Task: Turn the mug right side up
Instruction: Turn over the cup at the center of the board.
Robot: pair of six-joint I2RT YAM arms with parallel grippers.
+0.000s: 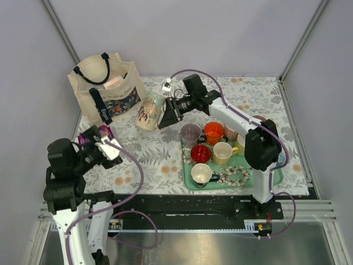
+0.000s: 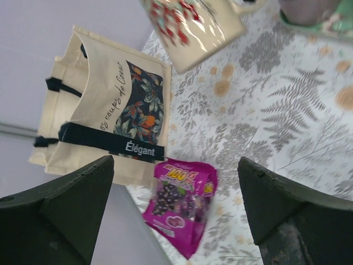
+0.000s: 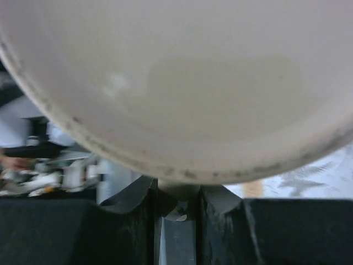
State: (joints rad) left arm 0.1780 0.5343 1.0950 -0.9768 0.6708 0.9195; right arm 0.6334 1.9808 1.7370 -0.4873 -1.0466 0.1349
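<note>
The cream mug with a red floral print [image 1: 149,112] is held tilted above the tablecloth, left of the tray. My right gripper [image 1: 168,112] is shut on its handle; in the right wrist view the mug's pale base [image 3: 182,83] fills the frame and the handle [image 3: 177,190] sits pinched between the black fingers. The mug also shows at the top of the left wrist view [image 2: 196,30]. My left gripper [image 1: 107,144] is open and empty at the near left, above a purple snack bag [image 2: 182,204].
A green tray [image 1: 190,175] at the right holds several mugs and cups. A cream tote bag [image 1: 105,88] stands at the back left. The purple snack bag [image 1: 91,134] lies by the table's left edge.
</note>
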